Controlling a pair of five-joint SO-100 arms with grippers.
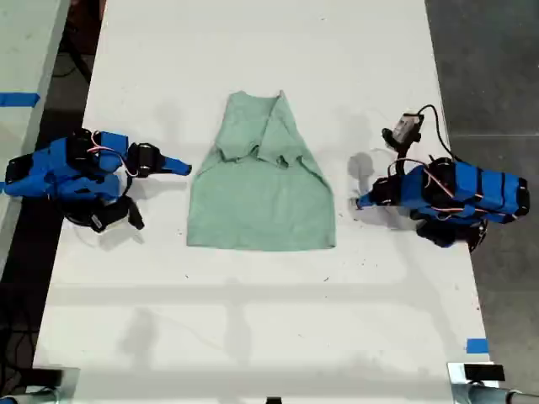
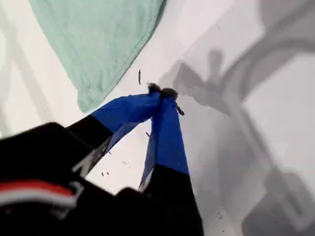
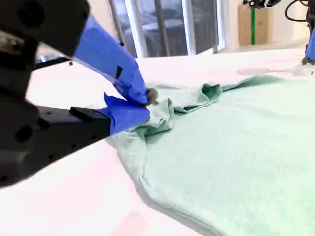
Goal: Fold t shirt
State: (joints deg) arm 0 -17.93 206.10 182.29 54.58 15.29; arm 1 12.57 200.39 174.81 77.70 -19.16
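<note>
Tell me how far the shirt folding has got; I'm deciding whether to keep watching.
Done: both sleeves of the t shirt look tucked inward over the chest. In hand: nothing clearly. My second gripper sits at the bunched sleeve edge, grip unclear. My first gripper is shut and empty over the table, beside a hem corner. Left: the body lies flat, not folded over.

You will find the t shirt lying flat on the table, at mid-table in the exterior view. Its sleeves are folded inward onto its body. My second gripper sits just beside the shirt's edge on the exterior view's left. My first gripper sits near the opposite edge, on the exterior view's right.
</note>
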